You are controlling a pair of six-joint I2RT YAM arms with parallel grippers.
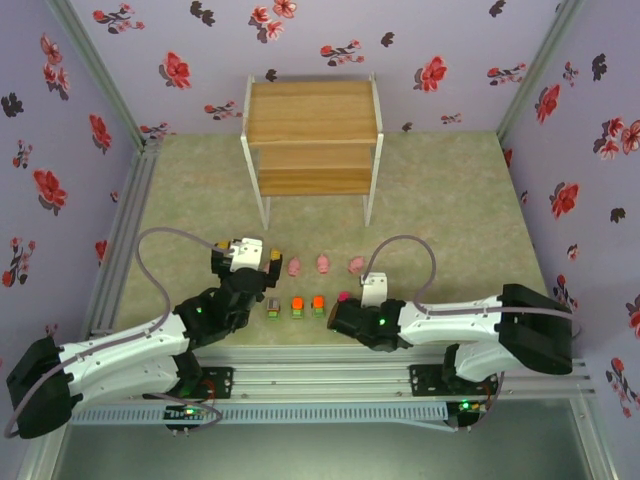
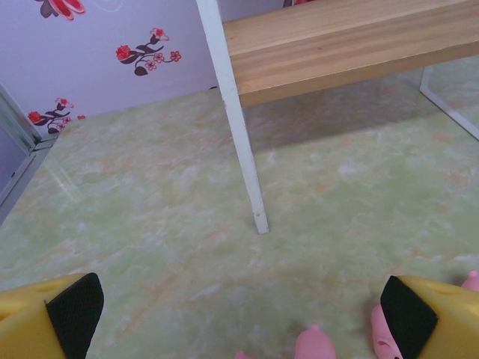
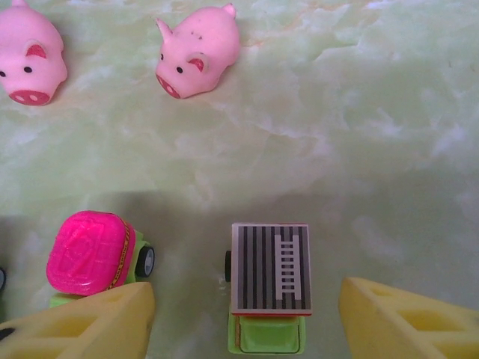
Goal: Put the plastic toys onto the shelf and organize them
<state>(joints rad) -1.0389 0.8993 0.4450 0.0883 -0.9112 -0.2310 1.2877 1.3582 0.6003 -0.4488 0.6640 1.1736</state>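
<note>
The shelf [image 1: 311,108] stands at the back of the mat, with its lower board [image 2: 352,45] and a white leg [image 2: 239,120] ahead of my left gripper [image 2: 239,321]. That gripper [image 1: 248,250] is wide open with nothing between its fingers, and two pink pigs [image 2: 314,345] lie just before it. My right gripper [image 3: 247,321] is open and straddles a toy block with a grey striped top [image 3: 269,268], with a gap on each side. A pink-topped block [image 3: 91,250] sits against its left finger [image 3: 82,325]. Two pigs [image 3: 198,52] lie beyond. Three pigs [image 1: 323,263] and five blocks [image 1: 297,305] lie in rows.
Floral walls close in the mat on three sides. A metal rail [image 1: 330,385] runs along the near edge by the arm bases. Open green mat [image 1: 450,200] lies between the toys and the shelf.
</note>
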